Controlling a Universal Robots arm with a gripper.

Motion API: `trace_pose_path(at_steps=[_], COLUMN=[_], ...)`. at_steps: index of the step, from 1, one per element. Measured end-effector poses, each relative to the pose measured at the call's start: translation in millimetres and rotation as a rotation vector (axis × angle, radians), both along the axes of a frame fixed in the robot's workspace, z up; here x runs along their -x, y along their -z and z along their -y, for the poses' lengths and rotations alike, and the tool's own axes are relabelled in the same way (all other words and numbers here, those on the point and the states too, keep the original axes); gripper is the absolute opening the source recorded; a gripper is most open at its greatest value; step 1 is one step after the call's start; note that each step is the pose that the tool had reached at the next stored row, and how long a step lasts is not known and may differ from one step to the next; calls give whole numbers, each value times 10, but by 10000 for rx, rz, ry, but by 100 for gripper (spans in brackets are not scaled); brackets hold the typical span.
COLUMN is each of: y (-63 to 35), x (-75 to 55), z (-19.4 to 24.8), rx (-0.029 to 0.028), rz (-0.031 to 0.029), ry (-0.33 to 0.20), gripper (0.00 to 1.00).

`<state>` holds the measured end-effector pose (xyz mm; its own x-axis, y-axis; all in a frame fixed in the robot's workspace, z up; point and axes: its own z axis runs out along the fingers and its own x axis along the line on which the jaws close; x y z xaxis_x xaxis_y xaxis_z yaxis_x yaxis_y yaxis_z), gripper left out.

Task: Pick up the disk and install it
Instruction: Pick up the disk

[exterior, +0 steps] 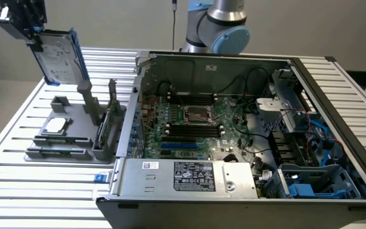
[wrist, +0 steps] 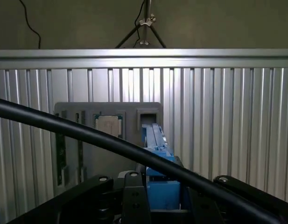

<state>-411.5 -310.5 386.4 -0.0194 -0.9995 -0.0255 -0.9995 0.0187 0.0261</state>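
One gripper [exterior: 35, 40] hangs high at the exterior view's left, its fingers clamped on the top end of the disk [exterior: 59, 55]. The drive hangs upright in the air with a blue rail along one edge, over the grey fixture [exterior: 62, 143] on the slatted table [exterior: 17, 191]. A small silver chip [exterior: 55, 125] lies in that fixture, and the open computer case [exterior: 234, 119] stands just beside it.
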Motion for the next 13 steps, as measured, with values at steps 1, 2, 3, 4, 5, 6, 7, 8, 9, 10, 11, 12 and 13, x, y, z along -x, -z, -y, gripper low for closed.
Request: trace_pose_path(at_steps=[1, 2, 3, 4, 5, 6, 7, 8, 9, 10, 11, 12, 13], y=[-46, -92, -137, -184, -229, -274, -318, -363, -412, -454, -503, -548, -593], x=[-26, -55, -84, -116, -148, -182, -216, -253, -294, -332, -378, -422, -468], z=[0, 1, 3, 5, 8, 12, 16, 20, 26, 31, 38, 46, 55], rx=[1, 0, 1, 1, 0, 0, 0, 0, 1, 0, 0, 0, 0], rz=[-3, -2, -1, -2, -2, -3, -2, -2, -5, -3, -5, -4, -4], ry=[1, 1, 1, 1, 1, 1, 1, 0, 0, 0, 1, 1, 0], gripper=[33, 33, 33, 33, 33, 33, 33, 33, 33, 33, 33, 33, 33])
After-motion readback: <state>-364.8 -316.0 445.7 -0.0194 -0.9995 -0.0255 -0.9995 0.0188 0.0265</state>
